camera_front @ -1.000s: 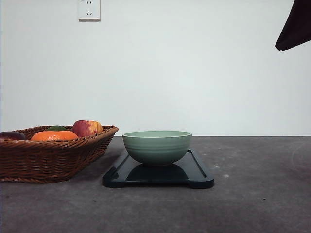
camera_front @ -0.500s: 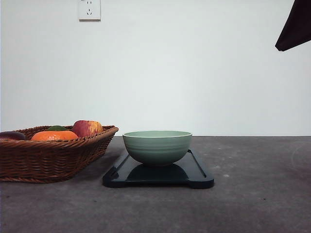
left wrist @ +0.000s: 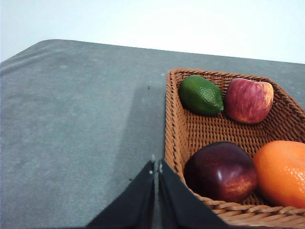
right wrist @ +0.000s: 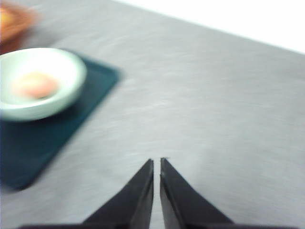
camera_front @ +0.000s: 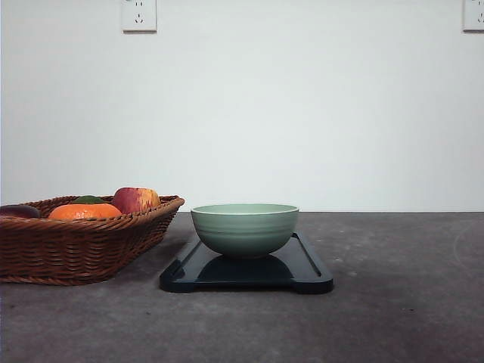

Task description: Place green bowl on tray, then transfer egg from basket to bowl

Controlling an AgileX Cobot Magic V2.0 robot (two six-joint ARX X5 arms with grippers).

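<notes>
Both pincers are pinched narrow and empty: right pincer [right wrist: 157, 162] over bare tabletop [right wrist: 214, 109], left pincer [left wrist: 156, 168] beside the basket [left wrist: 177, 138]. An egg [right wrist: 34, 85] lies in the green bowl [camera_front: 244, 228] on the tray [camera_front: 302, 266]; a careless sweep could knock the bowl.
</notes>
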